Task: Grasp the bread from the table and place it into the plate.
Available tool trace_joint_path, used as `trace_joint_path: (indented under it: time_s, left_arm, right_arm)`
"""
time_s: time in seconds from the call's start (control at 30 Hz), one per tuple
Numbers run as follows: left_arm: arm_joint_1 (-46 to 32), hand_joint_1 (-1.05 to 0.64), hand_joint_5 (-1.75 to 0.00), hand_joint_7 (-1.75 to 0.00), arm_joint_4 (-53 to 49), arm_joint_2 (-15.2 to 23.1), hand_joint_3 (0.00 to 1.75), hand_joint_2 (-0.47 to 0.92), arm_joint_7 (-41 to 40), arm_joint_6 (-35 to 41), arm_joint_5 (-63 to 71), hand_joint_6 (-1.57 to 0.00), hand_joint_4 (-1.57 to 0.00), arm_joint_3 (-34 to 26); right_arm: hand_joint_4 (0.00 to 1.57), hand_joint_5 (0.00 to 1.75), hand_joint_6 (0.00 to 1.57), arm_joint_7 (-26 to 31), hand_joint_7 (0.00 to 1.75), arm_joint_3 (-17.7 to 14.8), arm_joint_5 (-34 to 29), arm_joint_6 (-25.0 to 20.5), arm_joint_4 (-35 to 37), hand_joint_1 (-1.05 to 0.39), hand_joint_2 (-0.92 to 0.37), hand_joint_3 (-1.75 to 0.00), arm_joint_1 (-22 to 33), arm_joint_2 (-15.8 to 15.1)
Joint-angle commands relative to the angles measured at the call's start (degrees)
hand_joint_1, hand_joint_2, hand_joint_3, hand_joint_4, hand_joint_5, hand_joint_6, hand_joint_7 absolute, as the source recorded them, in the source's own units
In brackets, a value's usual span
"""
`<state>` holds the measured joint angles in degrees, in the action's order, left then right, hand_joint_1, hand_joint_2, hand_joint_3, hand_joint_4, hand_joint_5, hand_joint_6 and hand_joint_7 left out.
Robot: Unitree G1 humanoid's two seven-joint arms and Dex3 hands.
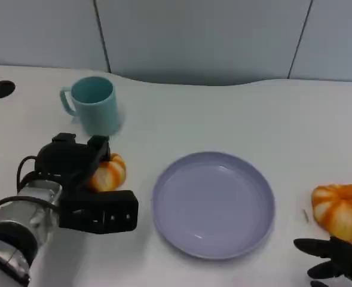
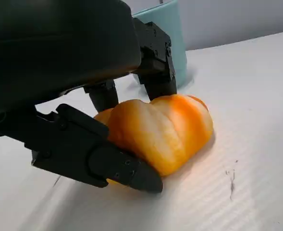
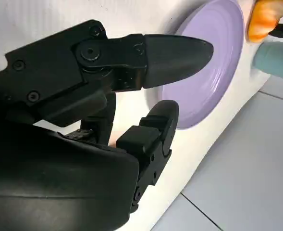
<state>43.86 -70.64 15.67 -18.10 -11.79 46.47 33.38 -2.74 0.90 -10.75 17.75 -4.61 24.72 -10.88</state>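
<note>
- Head view: the left hand (image 1: 83, 179) sits at the near left of the white table (image 1: 235, 113), its black fingers wrapped about an orange-and-white pumpkin-shaped bread roll (image 1: 107, 173) that rests on the table surface.
- A teal mug (image 1: 94, 103) stands upright just beyond the roll, handle to the left, close to the hand's far side.
- The lavender plate (image 1: 214, 203) lies to the right of the roll, apart from it, with nothing in it.
- A second, larger pumpkin-shaped bread (image 1: 341, 210) lies right of the plate near the table's right edge.
- The right hand (image 1: 337, 258) shows at the near right corner, just in front of that second bread, fingers spread and holding nothing.
- A dark round hole (image 1: 0, 89) marks the far left of the table.
- Left wrist view: the roll (image 2: 163, 132) lies on the table, one finger (image 2: 98, 154) pressed along its near side and others (image 2: 155, 67) against its far side; the mug (image 2: 172, 38) rises right behind them.
- Right wrist view: the right hand's fingers (image 3: 146, 53) are parted and bare, with the plate (image 3: 213, 62) beyond them, and past it the roll (image 3: 264, 21) and the mug (image 3: 276, 60).
</note>
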Motion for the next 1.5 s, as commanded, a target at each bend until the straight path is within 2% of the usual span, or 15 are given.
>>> trace_joint_path:
  time_s: [0.03,0.2,0.37,0.5,0.73,0.9,1.07,1.5]
  left_arm:
    - [-0.59,-0.22,-1.75,-1.75,-2.34,-0.37,0.02,0.90,4.68,0.02,-1.05,-0.62,-0.81,0.55]
    - [-2.24,-0.20,-1.75,-1.75,0.43,1.30,0.05,0.92,4.48,-3.26,-4.11,-0.64,-0.83,-1.28]
    - [-5.39,-0.17,-1.75,-1.75,8.05,4.39,0.07,0.90,9.20,-5.59,-8.25,-0.52,-0.76,-4.09]
    - [-11.01,-0.18,-1.75,-1.75,18.54,8.17,0.04,0.85,12.36,-7.94,-12.40,-0.58,-0.80,-7.67]
    - [-19.71,-0.16,-1.75,-1.75,35.15,11.47,0.04,0.86,16.63,-9.06,-18.01,-0.59,-0.80,-13.85]
    - [-22.16,-0.18,-1.75,-1.75,41.99,10.69,0.06,0.91,20.22,-12.48,-23.85,-0.55,-0.81,-17.54]
    - [-20.78,-0.17,-1.75,-1.75,42.15,8.85,0.06,0.91,23.89,-15.85,-26.91,-0.52,-0.79,-18.25]
    - [-11.36,-0.19,-1.75,-1.75,36.83,0.55,0.07,0.92,27.15,-18.32,-22.51,-0.57,-0.87,-12.42]
  right_arm:
    - [0.45,1.00,0.64,0.66,0.33,-0.94,0.20,0.04,-0.49,-0.41,-0.92,-0.48,0.58,-0.10]
    - [0.46,0.99,0.64,0.63,0.32,-1.09,0.63,0.44,-0.38,-0.41,-0.92,-0.48,0.62,0.06]
    - [0.46,0.97,0.65,0.51,0.31,-1.12,0.86,0.25,-0.34,-0.41,-0.92,-0.47,0.50,0.18]
    - [0.47,0.96,0.66,0.69,0.31,-1.10,0.40,0.43,-0.02,-0.41,-0.92,-0.48,0.13,0.09]
    - [0.48,0.97,0.67,0.58,0.30,-1.12,0.67,-0.28,-0.13,-0.42,-0.92,-0.47,-0.13,0.32]
    - [0.48,0.97,0.67,0.55,0.29,-0.89,0.65,-0.38,0.16,-0.42,-0.92,-0.47,-0.39,0.55]
    - [0.47,0.96,0.67,0.61,0.28,-0.72,0.37,-1.48,-0.59,-0.42,-0.92,-0.47,-0.18,0.92]
    - [0.47,0.97,0.69,0.87,0.27,-0.66,-0.34,-1.00,0.29,-0.41,-0.92,-0.47,-0.61,0.90]
